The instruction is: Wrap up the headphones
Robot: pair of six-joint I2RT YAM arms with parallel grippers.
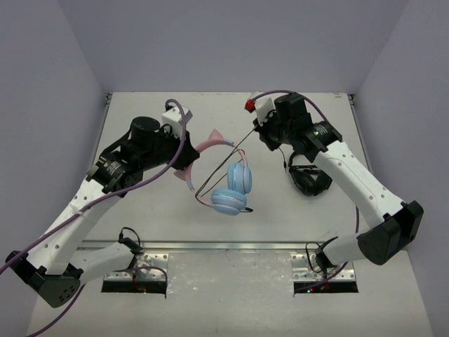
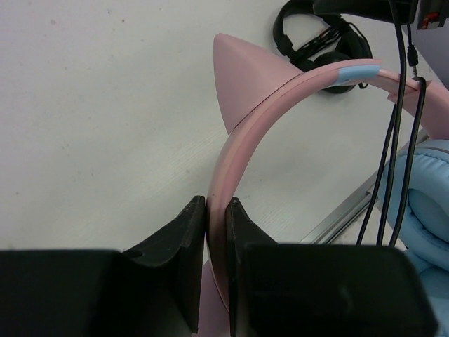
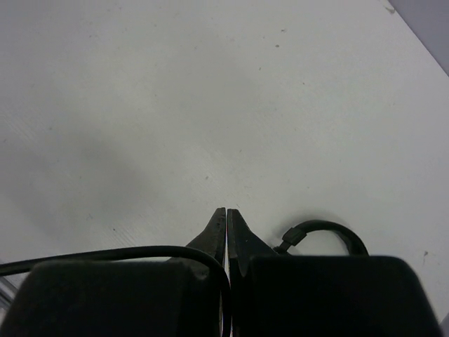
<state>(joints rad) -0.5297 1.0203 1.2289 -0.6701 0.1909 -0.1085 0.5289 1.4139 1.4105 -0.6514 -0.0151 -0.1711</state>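
The headphones [image 1: 210,145] have a pink headband with cat ears and light blue ear cups [image 1: 233,189], and are held up above mid-table. My left gripper [image 1: 184,166] is shut on the middle of the headband. The left wrist view shows its jaws [image 2: 216,210] clamped on the pink band [image 2: 242,144], with a cat ear [image 2: 242,77] beyond. The thin black cable [image 1: 224,163] runs from the cups up to my right gripper [image 1: 258,130], which is shut on it. In the right wrist view the cable [image 3: 140,251] curves in between the closed jaws [image 3: 226,214].
All-black headphones [image 1: 309,180] lie on the table under my right forearm; they also show in the left wrist view [image 2: 319,38]. A metal rail [image 1: 224,246] runs along the table's near edge. Grey walls stand on three sides.
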